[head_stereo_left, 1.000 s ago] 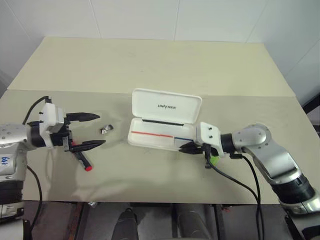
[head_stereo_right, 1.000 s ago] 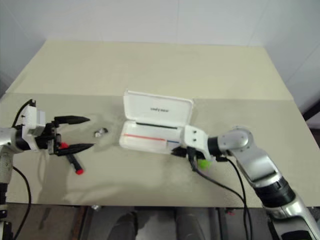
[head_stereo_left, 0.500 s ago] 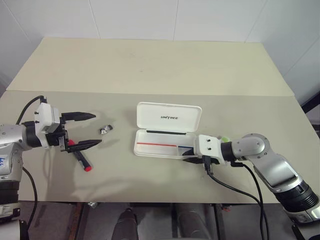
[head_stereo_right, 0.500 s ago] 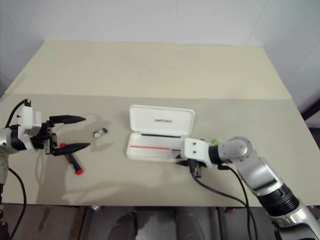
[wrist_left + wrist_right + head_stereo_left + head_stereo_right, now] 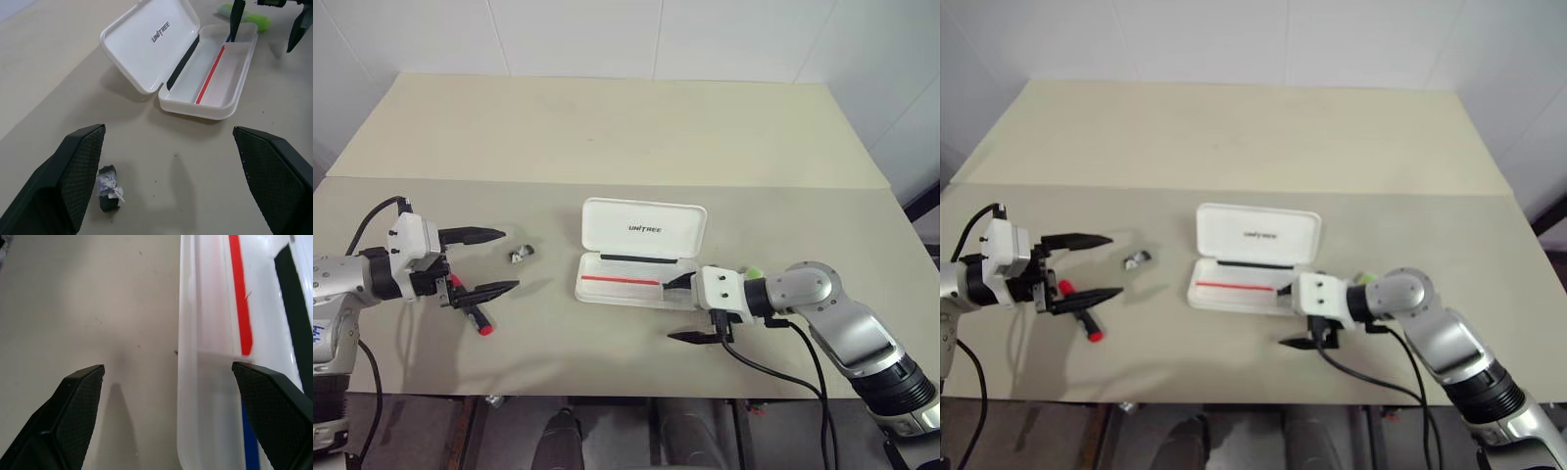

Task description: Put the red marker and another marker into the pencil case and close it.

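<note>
- The tabletop (image 5: 607, 127) carries everything; neither marker is in the case yet, so by the look of it the whole task lies ahead.
- The pencil case (image 5: 641, 253) lies open near the middle of the tabletop, its lid tilted back to show the dark lettering and its tray bare but for a red and blue stripe; closing it comes last.
- The right hand (image 5: 688, 308) hangs with its fingers spread wide and nothing between them, straddling the near right corner of the tray: one finger over the tray, the other above the bare tabletop in front.
- The left hand (image 5: 478, 262) is likewise wide open and empty, held over the red marker (image 5: 476, 314).
- The red marker lies flat on the tabletop, well to the left of the case, one end under the lower finger.
- The green marker (image 5: 247, 13) lies just outside the tray's right end, beside the right hand.
- A small dark block wrapped in crumpled film sits between the left hand and the case.
</note>
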`<state>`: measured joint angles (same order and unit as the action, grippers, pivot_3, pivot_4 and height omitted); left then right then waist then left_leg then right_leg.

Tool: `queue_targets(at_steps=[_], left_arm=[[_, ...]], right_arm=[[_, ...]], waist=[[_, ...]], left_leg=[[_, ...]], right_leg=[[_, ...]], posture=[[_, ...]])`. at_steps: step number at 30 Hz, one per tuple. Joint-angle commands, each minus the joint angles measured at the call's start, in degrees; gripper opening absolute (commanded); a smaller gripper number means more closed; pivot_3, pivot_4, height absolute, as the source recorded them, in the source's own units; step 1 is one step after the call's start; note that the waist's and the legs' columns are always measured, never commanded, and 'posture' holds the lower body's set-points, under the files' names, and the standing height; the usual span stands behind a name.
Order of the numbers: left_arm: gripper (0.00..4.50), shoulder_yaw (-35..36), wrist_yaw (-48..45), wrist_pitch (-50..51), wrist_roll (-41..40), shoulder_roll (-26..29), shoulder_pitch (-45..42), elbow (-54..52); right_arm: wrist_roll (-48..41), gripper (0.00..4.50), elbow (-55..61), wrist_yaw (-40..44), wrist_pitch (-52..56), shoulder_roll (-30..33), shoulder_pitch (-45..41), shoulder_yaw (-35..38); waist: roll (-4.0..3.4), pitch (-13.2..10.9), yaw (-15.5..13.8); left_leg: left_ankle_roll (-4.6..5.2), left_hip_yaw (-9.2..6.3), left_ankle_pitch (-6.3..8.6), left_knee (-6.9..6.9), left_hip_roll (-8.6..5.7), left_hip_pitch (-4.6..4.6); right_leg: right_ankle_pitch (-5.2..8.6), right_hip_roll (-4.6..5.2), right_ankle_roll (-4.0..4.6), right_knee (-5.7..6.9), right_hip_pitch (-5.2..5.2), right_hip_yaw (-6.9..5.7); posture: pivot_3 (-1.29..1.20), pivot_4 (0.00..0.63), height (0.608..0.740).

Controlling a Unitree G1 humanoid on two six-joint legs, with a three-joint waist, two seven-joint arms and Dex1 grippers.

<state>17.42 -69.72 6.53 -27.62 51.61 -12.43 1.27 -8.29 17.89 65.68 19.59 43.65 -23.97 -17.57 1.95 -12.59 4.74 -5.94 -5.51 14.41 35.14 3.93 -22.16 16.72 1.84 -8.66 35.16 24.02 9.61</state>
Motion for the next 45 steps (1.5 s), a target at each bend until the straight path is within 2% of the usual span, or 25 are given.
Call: queue_targets(at_steps=[1,8,12,17,21,27,34,40,45], left_arm=[[4.50,2.8,0.8,0.4,-1.6,0.5,1.2,-3.2],[4.50,4.6,0.6,2.1,0.4,3.5,3.6,-3.1],[4.50,4.5,6.6,6.5,3.9,4.7,6.4,-5.0],[4.50,5.6,21.6,16.3,5.4,-0.1,8.4,-14.4],[4.50,8.6,34.7,24.2,6.4,-6.5,10.8,-22.6],[4.50,10.9,50.0,40.9,8.0,-14.4,15.5,-36.3],[4.50,14.3,57.4,54.1,7.1,-21.6,19.6,-47.3],[4.50,14.4,60.3,58.2,9.1,-23.1,20.5,-46.9],[4.50,13.5,61.7,57.7,10.1,-24.0,19.0,-43.5]], right_arm=[[-1.2,4.46,1.7,0.2,-2.8,0.0,0.0,2.1],[-1.1,4.46,-1.0,-1.2,-5.0,-0.1,-0.9,4.1],[-1.1,4.46,-2.3,-1.7,-5.7,0.2,-0.8,5.8],[-2.9,4.46,-3.1,-1.5,-5.4,1.6,0.5,9.6],[-4.2,4.46,-4.5,-0.7,-4.9,3.1,1.8,12.0],[-4.5,4.46,-8.1,0.3,-5.4,3.3,1.0,12.5],[-4.1,4.46,-11.6,1.9,-6.2,2.6,-0.9,11.3],[-3.6,4.46,-13.4,2.6,-6.9,1.8,-2.5,10.5],[-3.4,4.46,-13.6,2.7,-7.0,1.8,-2.8,10.5]], waist=[[0.00,0.0,0.0],[0.00,0.0,0.0],[0.00,0.0,0.0],[0.02,0.0,-0.2],[0.04,0.0,-0.3],[0.08,0.0,0.1],[0.10,0.0,0.1],[0.12,0.0,0.1],[0.15,0.1,0.1]], left_leg=[[0.00,0.00,0.00,0.00,0.00,0.00],[0.00,0.00,0.00,0.00,0.00,0.00],[0.00,0.02,0.00,0.00,0.00,0.01],[0.00,0.00,0.00,0.02,0.00,-0.01],[0.00,0.00,0.00,0.01,0.00,0.00],[0.00,0.01,0.00,0.07,0.00,0.07],[-0.01,0.00,0.00,0.34,-0.01,0.10],[-0.10,0.00,0.06,0.83,-0.01,0.10],[-0.19,0.01,0.11,0.91,-0.01,0.08]], right_leg=[[0.00,0.00,0.00,0.00,0.00,0.00],[0.03,0.00,0.06,0.00,0.00,0.00],[0.04,0.00,0.08,-0.01,0.00,0.01],[0.03,0.00,0.06,-0.03,-0.01,0.02],[-0.04,0.00,-0.08,-0.01,-0.02,0.02],[-0.10,0.00,-0.19,0.03,-0.06,0.04],[0.04,0.00,0.09,0.02,-0.19,0.04],[-0.01,0.00,0.30,-0.30,-0.47,0.05],[-0.14,0.00,0.28,-0.48,-0.54,0.07]], posture=[[0.00,0.150,0.740],[0.00,0.150,0.740],[0.00,0.150,0.740],[0.00,0.150,0.740],[0.00,0.150,0.740],[0.00,0.150,0.740],[0.00,0.150,0.740],[0.00,0.150,0.740],[0.00,0.150,0.740]])
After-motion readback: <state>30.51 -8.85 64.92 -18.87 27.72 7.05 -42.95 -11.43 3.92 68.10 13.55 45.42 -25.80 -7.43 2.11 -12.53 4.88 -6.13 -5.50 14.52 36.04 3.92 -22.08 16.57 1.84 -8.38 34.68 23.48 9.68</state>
